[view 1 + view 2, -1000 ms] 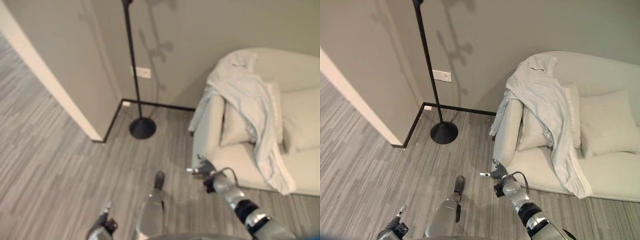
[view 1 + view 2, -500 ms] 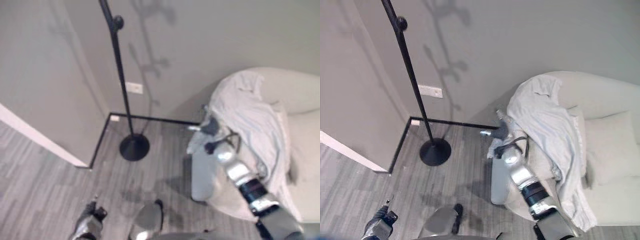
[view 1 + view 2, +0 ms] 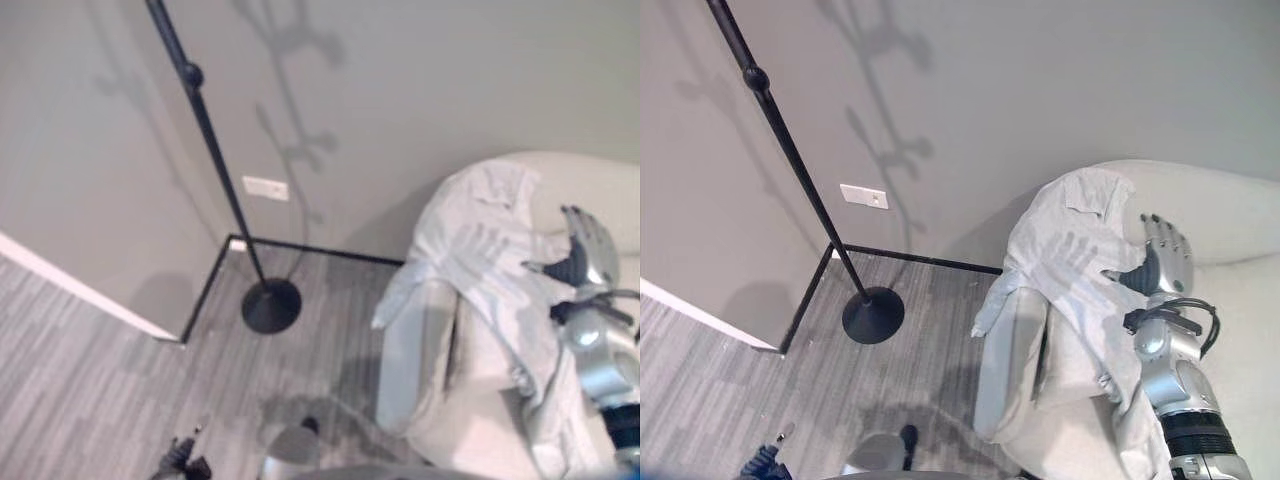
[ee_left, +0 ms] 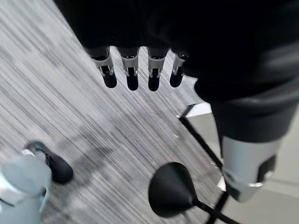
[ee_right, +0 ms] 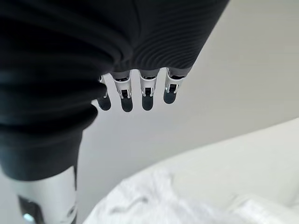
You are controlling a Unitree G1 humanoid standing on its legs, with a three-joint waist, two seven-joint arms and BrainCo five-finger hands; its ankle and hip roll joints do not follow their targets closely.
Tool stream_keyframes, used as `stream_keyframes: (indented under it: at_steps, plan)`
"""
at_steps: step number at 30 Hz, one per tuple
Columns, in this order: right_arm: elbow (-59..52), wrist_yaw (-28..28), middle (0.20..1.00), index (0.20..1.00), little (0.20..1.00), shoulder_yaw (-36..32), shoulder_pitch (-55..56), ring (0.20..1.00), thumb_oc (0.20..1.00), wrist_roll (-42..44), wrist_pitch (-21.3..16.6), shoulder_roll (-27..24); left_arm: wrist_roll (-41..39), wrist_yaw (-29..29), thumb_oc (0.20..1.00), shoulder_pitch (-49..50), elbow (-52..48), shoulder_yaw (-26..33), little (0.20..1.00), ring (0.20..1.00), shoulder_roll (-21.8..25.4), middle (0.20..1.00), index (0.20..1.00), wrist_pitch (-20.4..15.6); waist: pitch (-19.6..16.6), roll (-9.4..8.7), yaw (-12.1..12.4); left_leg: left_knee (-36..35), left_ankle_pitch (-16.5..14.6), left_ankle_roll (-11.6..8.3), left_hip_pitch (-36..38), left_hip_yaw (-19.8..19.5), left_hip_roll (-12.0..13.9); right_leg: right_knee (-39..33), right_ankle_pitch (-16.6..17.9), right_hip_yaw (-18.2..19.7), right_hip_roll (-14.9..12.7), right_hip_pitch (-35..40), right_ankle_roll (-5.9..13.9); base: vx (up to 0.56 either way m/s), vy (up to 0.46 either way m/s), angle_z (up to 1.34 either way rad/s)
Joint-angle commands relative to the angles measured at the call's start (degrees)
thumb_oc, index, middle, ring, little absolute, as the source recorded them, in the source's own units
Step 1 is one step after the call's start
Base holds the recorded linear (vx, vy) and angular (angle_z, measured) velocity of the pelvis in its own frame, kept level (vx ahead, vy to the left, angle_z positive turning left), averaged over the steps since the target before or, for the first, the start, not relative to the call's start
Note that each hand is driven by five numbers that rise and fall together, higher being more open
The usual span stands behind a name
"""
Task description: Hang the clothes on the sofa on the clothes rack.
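A pale grey shirt (image 3: 1080,270) is draped over the arm and back of the cream sofa (image 3: 1230,215). My right hand (image 3: 1165,255) is raised above the shirt with its fingers (image 5: 135,95) straight and holding nothing; its shadow falls on the cloth. The black clothes rack pole (image 3: 790,160) rises from a round base (image 3: 873,315) in the corner, left of the sofa. My left hand (image 3: 180,462) hangs low near the floor, fingers (image 4: 131,77) relaxed and empty, and the rack's base (image 4: 173,189) lies past them.
Grey walls meet in a corner behind the rack, with a white outlet plate (image 3: 863,196) low on the wall. A white wall edge (image 3: 80,295) juts out at the left. Striped grey floor (image 3: 100,400) lies between me and the rack.
My right hand has swung from the sofa's left arm rightward and up over the shirt. The camera has tilted up, so the whole scene has shifted.
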Motion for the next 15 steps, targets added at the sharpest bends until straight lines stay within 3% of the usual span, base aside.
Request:
stream_keyframes:
  at_steps: [1,2,8,13,15]
  plan:
    - [5.40,1.67,1.000,1.000,1.000,4.05,-5.03,1.000,1.000,5.96,-4.46,-1.74,3.08,-0.89,1.000,0.15,3.07,-4.80,1.000,1.000,0.67,1.000,1.000,-1.48,-1.84,1.63,2.07,-8.14,4.81,-1.00,0.50,-0.10,5.61,1.41,3.99,-1.77,-0.66,0.55,3.80,0.13,-0.125,0.22]
    - [11.32,1.81,1.000,1.000,1.000,8.59,-7.80,1.000,1.000,4.86,-4.91,-2.55,3.90,-1.31,1.000,-0.24,4.05,-6.15,1.000,1.000,0.70,1.000,1.000,-1.66,-1.76,1.77,2.76,-9.12,5.54,-1.72,-0.10,-0.91,6.61,0.43,2.94,-2.59,0.32,0.81,3.50,0.07,-0.074,0.21]
    - [21.44,1.16,1.000,1.000,1.000,15.16,-13.79,1.000,1.000,5.59,-5.62,-0.74,4.71,-0.68,1.000,-1.14,6.21,-6.84,1.000,1.000,1.49,1.000,1.000,-2.39,-1.64,2.53,3.60,-10.73,6.98,-2.58,-1.28,-1.90,7.27,0.00,1.65,-3.17,0.98,-0.30,3.34,0.08,-0.004,0.22]
    - [26.83,0.63,1.000,1.000,1.000,20.19,-18.73,1.000,1.000,3.89,-5.38,0.70,6.09,-0.03,1.000,-2.86,7.72,-7.97,1.000,1.000,2.13,1.000,1.000,-3.05,0.47,3.29,4.34,-10.66,7.82,-2.79,-4.41,-2.98,6.91,0.00,1.59,-3.21,0.54,-2.48,3.42,-0.04,0.037,0.15]
    - [31.37,-1.17,1.000,1.000,1.000,22.63,-22.24,1.000,1.000,3.86,-5.28,2.14,6.69,1.21,1.000,-4.54,5.70,-10.69,1.000,1.000,1.96,1.000,1.000,-4.56,2.72,4.61,5.19,-10.10,7.19,-3.09,-6.91,-4.31,7.03,0.00,0.81,-2.98,0.78,-3.96,3.74,-0.04,0.015,0.20]
